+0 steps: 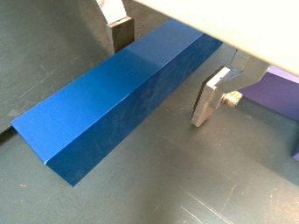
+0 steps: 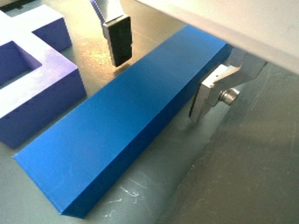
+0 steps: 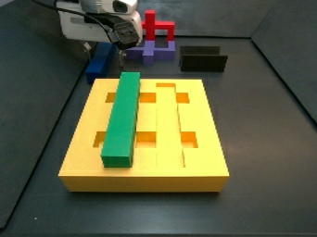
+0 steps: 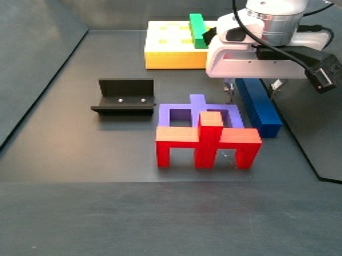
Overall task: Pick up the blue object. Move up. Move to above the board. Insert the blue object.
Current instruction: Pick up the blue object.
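The blue object (image 1: 117, 109) is a long dark-blue bar lying flat on the dark floor; it also shows in a wrist view (image 2: 128, 131) and in both side views (image 3: 99, 64) (image 4: 263, 112). My gripper (image 1: 163, 66) (image 2: 163, 68) is open and straddles the bar near its middle, with one finger (image 2: 117, 39) on each side and a gap showing between pad and bar. In the side views the gripper (image 3: 104, 48) (image 4: 254, 84) sits low over the bar. The yellow board (image 3: 205, 157) (image 4: 163, 50) lies apart from it, with a green bar (image 3: 121, 116) in one groove.
A purple block with red uprights (image 3: 155, 42) (image 4: 207, 135) stands right beside the blue bar; its purple part shows in both wrist views (image 1: 277, 89) (image 2: 30, 74). A small black open box (image 3: 205, 60) (image 4: 123, 97) stands further off. Dark walls enclose the floor.
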Robot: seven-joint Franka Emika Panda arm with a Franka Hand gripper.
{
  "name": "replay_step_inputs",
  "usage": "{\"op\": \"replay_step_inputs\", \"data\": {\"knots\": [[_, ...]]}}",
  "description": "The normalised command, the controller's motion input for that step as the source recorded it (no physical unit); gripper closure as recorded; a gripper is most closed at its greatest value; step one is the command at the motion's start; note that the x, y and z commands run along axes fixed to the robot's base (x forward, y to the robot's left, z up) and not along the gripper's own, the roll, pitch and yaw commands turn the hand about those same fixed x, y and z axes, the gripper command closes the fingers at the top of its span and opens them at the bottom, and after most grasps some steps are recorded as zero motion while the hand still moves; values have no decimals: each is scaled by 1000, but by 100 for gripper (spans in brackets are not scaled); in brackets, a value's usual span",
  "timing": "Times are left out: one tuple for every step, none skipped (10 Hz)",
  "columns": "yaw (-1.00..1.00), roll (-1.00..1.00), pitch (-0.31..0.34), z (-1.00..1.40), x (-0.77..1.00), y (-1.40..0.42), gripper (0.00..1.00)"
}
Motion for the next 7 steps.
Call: {"op": "replay_step_inputs", "data": {"knots": [[0, -60, 0, 3, 0, 29, 0], [0, -6, 0, 51, 0, 0, 0], [-71, 0, 0, 200, -3, 0, 0], [0, 0, 0, 0, 0, 0, 0], [0, 0, 0, 0, 0, 0, 100], [0, 0, 0, 0, 0, 0, 100], [0, 0, 0, 0, 0, 0, 100]]}}
